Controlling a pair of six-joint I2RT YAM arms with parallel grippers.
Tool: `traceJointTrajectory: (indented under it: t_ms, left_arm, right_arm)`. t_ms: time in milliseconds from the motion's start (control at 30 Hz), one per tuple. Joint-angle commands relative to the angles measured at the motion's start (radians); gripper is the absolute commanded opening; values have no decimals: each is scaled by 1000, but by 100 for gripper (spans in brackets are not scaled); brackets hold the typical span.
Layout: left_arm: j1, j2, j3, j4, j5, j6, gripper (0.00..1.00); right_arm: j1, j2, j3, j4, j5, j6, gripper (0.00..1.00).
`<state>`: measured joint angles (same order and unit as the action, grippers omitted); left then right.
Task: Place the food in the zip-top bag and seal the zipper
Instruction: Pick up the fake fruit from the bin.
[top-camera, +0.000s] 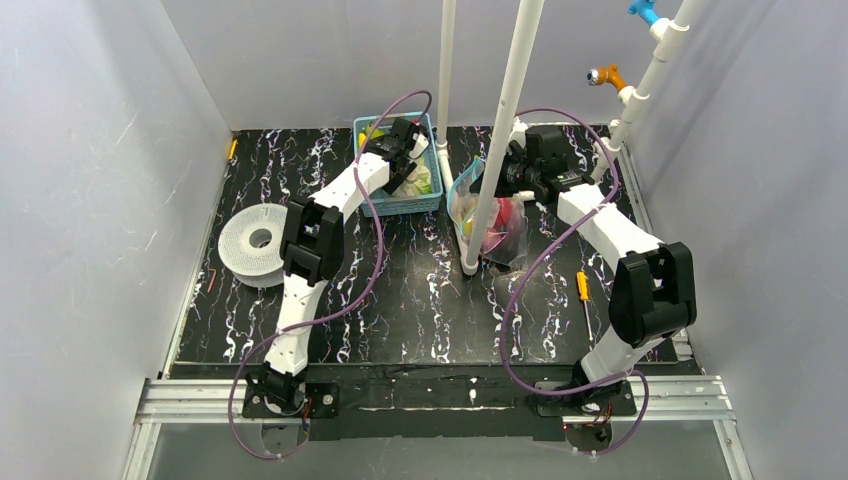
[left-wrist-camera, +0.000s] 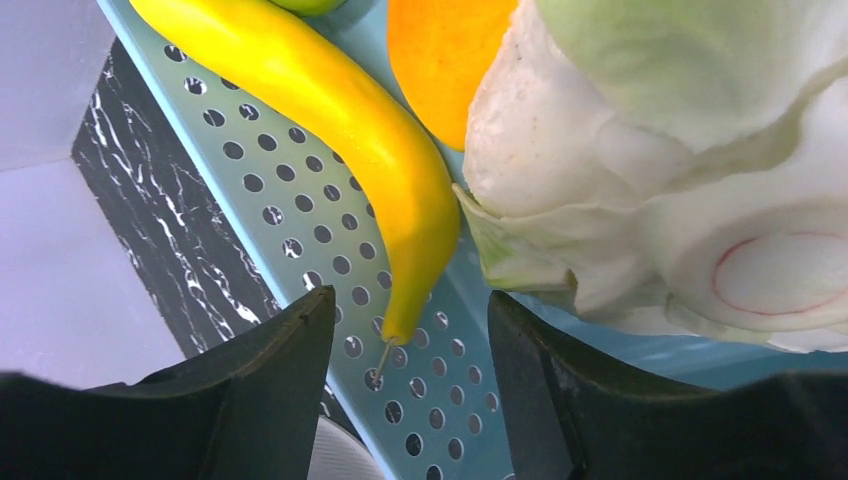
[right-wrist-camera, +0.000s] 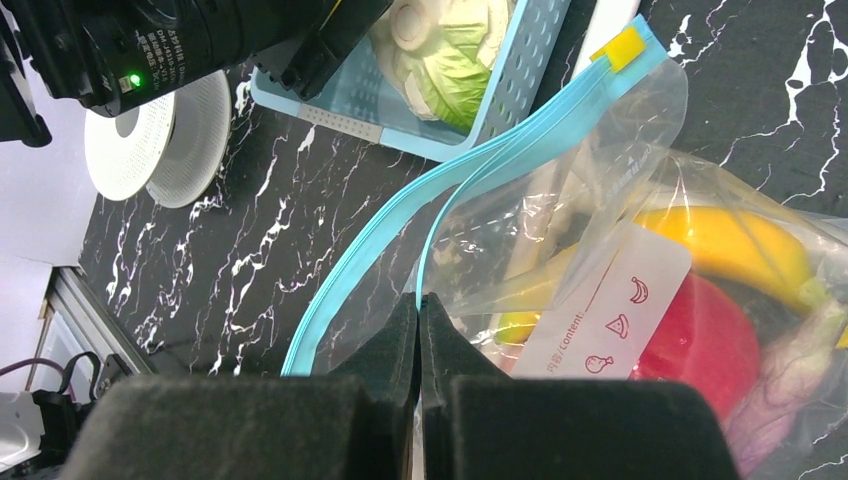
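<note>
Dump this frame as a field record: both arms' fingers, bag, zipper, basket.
left fingers: open, straddling the tip of a yellow banana in the basket
right fingers: shut on the mouth edge of the zip-top bag
bag contents: second banana, red apple, purple piece
zipper: strips apart, unsealed
basket also holds: cabbage, orange piece

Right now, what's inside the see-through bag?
Inside the zip-top bag I see a yellow banana, a red apple and a purple piece. Its white label and crinkled plastic hide whatever lies behind them.
</note>
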<state>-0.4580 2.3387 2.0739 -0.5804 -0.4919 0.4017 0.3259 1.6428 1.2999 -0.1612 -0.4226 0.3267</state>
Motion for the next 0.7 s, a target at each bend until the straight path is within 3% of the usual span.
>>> traceJointTrajectory:
  t_ms: [0,400,667]
  left_arm:
    - [-2,12,7,-19,-47,56,54]
    - [-5,-15,-97,10,-91,42,51]
    - [-7,9,-123,92,-188,113,40]
  right_arm:
    - [-11,6,43,29,-21,0,1]
    - [-17,8,42,39,-46,18,1]
    - [-17,4,37,44,-43,21,1]
